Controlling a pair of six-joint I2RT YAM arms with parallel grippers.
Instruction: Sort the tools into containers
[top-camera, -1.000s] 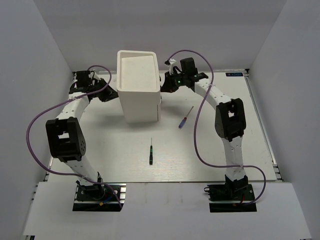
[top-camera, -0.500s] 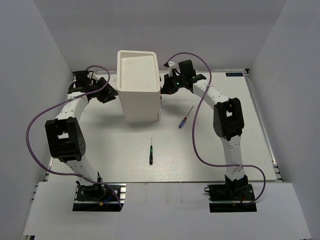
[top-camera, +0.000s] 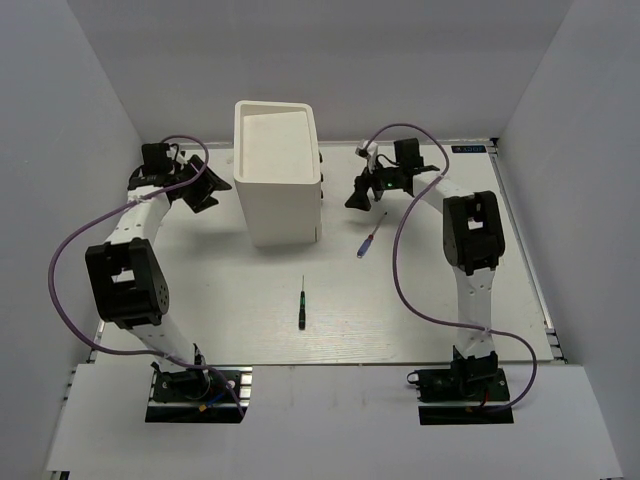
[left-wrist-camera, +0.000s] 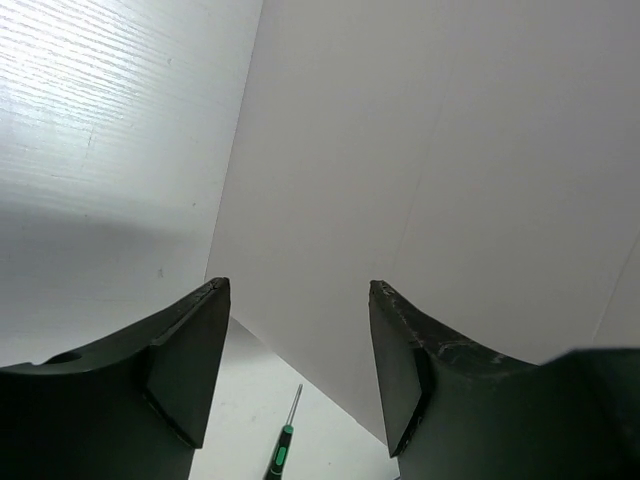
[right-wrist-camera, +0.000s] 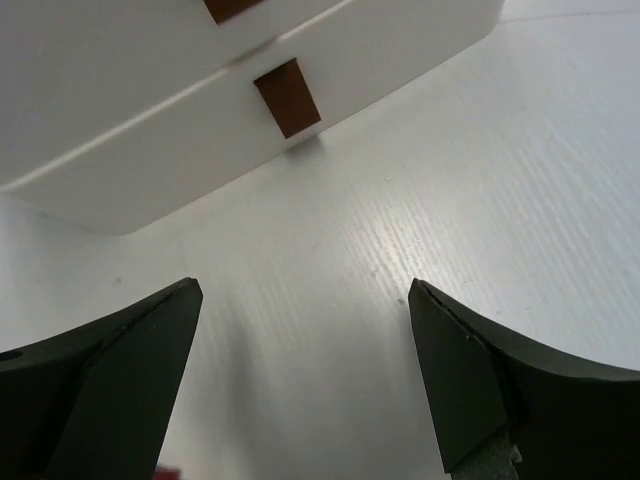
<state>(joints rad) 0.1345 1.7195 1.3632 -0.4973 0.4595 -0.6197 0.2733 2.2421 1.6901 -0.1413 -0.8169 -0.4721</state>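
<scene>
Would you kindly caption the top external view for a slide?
Open left gripper and right gripper flank the cabinet; black screwdriver and blue screwdriver lie unsorted.

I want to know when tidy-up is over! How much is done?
Done: can't tell; no other tools show, and the drawers of the cabinet look shut. In hand: nothing; the left gripper and right gripper are open and empty beside it. Left: the black screwdriver and the blue-red screwdriver lie on the table.
</scene>
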